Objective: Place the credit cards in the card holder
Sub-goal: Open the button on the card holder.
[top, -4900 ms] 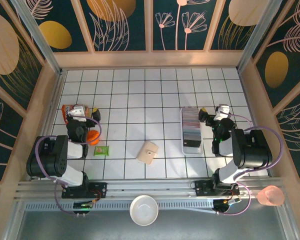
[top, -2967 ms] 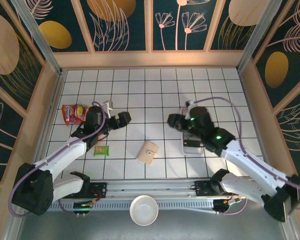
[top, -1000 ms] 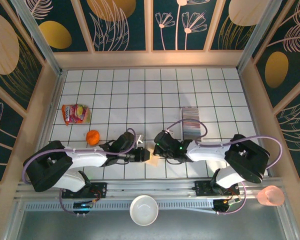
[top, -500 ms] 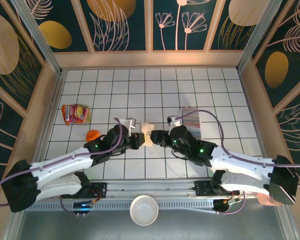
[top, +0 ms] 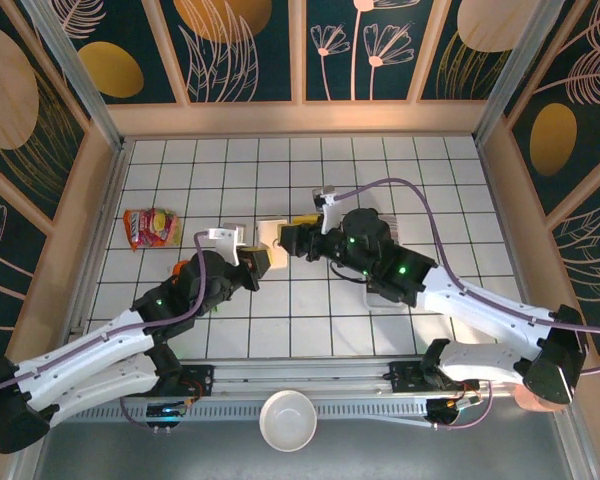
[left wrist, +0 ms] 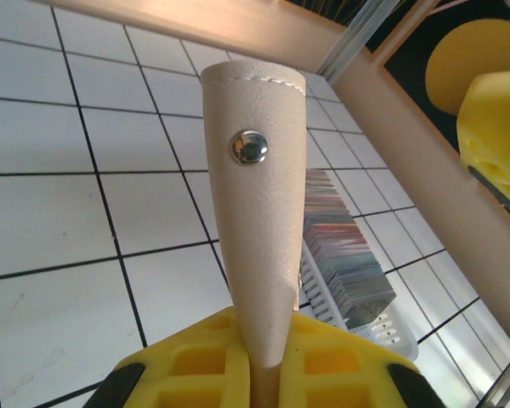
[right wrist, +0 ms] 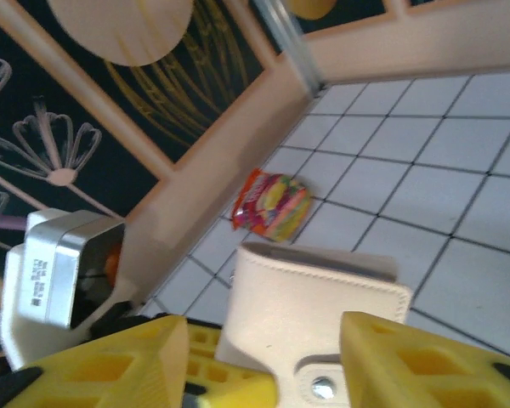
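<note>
Card holder (top: 270,236) was up off the table (top: 330,170), standing tall on its short end, with its shiny snap (left wrist: 249,146) near the top. The left gripper (top: 259,262) was pinched tight on the bottom end of the card holder, with a yellow pad on each flat side. The right gripper (top: 290,236) was on the other side of the card holder, up by the top flap. Its fingers (right wrist: 425,365) stood apart, both still short of the card holder. A little gap showed next to one finger, so it did not look like it was squeezing. The card holder looked folded shut. The credit cards (left wrist: 344,255) were not in the card holder. They stood in a packed row in a clear tray (left wrist: 365,327) on the table, to the right of the card holder, nearer the arm bases and well apart from it. The right arm reached across over that tray, so it was the nearer arm to the cards. I think the flap had to be opened first. After that the right gripper would need to go down and to the right for a card, with the left one holding the card holder up. A red snack bag (top: 150,227) lay far to the left of the card holder.
</note>
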